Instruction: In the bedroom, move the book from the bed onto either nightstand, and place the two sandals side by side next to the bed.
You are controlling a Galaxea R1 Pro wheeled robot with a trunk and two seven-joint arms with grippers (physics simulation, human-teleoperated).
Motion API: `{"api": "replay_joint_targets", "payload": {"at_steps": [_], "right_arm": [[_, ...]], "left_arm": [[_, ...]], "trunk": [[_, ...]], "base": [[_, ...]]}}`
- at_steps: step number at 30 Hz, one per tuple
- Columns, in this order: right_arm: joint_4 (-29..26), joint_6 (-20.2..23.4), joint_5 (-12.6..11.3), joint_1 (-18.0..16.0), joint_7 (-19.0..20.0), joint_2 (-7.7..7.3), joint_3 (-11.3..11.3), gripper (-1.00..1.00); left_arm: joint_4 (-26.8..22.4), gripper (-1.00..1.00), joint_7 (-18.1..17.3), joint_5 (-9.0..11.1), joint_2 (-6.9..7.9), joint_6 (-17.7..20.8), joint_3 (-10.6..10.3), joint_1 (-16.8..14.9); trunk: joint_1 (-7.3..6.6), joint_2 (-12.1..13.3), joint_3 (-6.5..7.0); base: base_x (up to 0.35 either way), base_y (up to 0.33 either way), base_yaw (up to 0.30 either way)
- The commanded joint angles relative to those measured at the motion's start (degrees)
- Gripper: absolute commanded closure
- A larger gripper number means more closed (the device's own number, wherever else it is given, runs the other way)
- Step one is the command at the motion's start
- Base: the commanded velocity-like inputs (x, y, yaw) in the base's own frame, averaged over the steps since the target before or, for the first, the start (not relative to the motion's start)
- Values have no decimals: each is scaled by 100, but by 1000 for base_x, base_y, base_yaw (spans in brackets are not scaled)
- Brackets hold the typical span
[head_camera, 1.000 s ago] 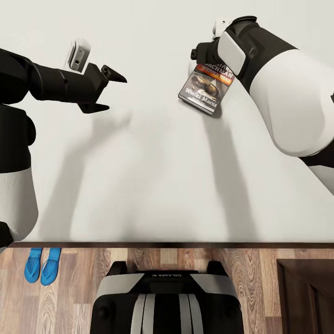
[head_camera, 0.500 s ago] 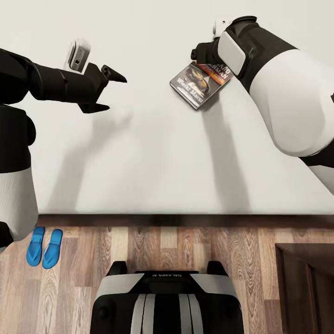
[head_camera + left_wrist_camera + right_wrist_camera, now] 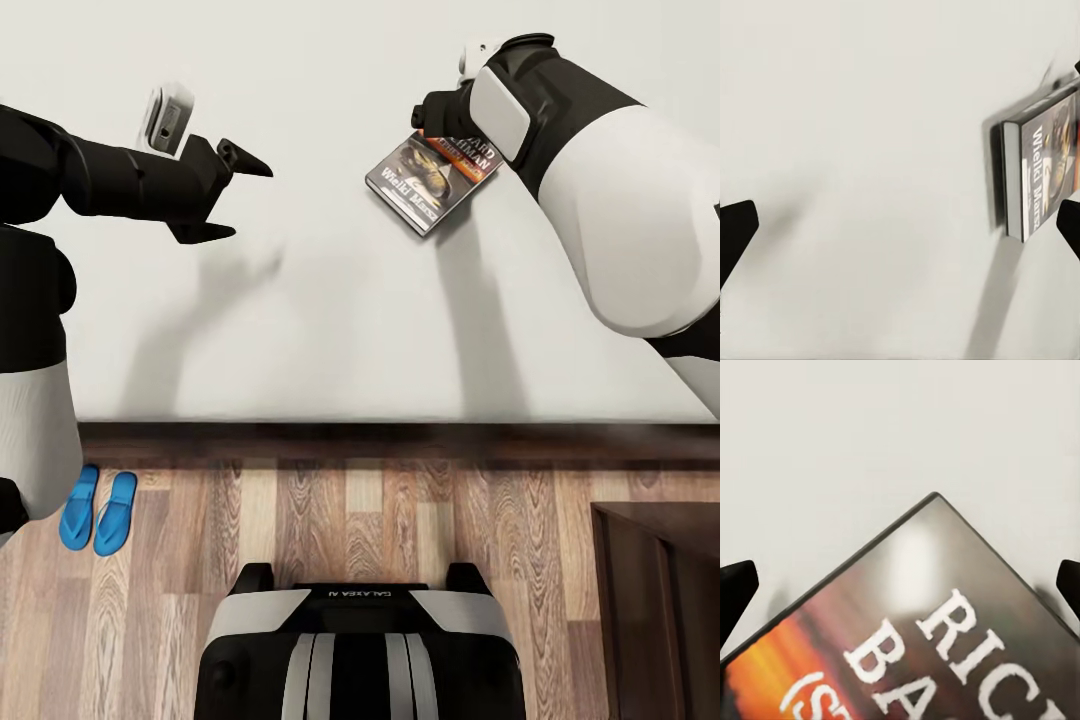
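Right claw (image 3: 437,125) open around corner of one book (image 3: 430,180), lying on one bed (image 3: 330,330). Left claw (image 3: 240,195) spread wide, holding nothing, above bare mattress. Two sandals (image 3: 97,511) side by side on plank floor (image 3: 390,520), just beside bed edge.

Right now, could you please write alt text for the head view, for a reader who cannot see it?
The right pincer is open around one corner of the book on the bed, while the left pincer is open and holds nothing. Two blue sandals lie side by side on the wood floor next to the bed.
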Motion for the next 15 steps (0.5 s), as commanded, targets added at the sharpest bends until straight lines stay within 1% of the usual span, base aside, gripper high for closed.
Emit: {"api": "replay_joint_targets", "payload": {"at_steps": [1,6,9,15], "right_arm": [[-3,40,-5,2,-21,5,-83,-100],[-5,40,-3,-2,-23,5,-83,-100],[-5,40,-3,-4,-24,5,-83,-100],[-6,40,-5,-6,-25,5,-85,-100]], "left_arm": [[-2,-100,39,24,3,48,-2,-5],[-2,-100,39,24,3,47,-1,-5],[-2,-100,42,24,3,46,-1,-5],[-2,-100,46,24,3,39,-1,-5]], "trunk": [[0,-1,-3],[0,-1,-3],[0,-1,-3],[0,-1,-3]], "base": [[-36,0,0],[-33,0,0],[-114,0,0],[-230,0,0]]}}
